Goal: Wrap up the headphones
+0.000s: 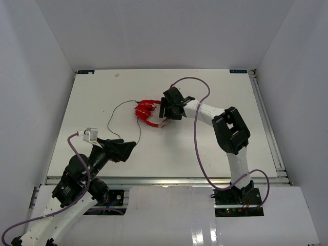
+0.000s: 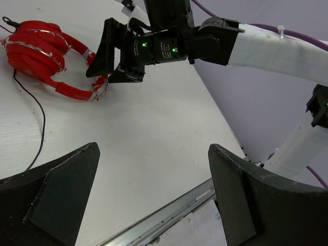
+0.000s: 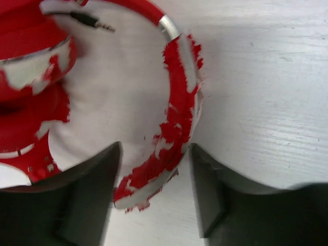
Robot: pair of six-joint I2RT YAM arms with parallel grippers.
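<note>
**Right jaws astride the band; left arm waits open**

A white table [image 1: 215, 92] walled in by white panels fills the top view. The headphones [image 1: 146, 113] lie flat on it just above the centre of the frame, with their cord [image 1: 117, 107] looping off to the left and then curling down toward the lower left.

The right gripper [image 1: 165, 113] reaches in from the right and sits at the headphones' right side. In its wrist view the two fingers [image 3: 87, 200] rise from the bottom edge, parted, with the scuffed lower end of the band [image 3: 180, 102] lying on the table between them. A sliver of table shows beside the right finger, so the jaws are open and not clamped. The ear cups [image 3: 25, 61] fill the upper left of that view, and the plug [image 3: 92, 21] lies inside the band's curve at the top.

The left gripper [image 1: 130, 147] hangs over the lower left of the table, well apart from the headphones. Its fingers [image 2: 56, 200] are spread wide with only bare table between them.
</note>
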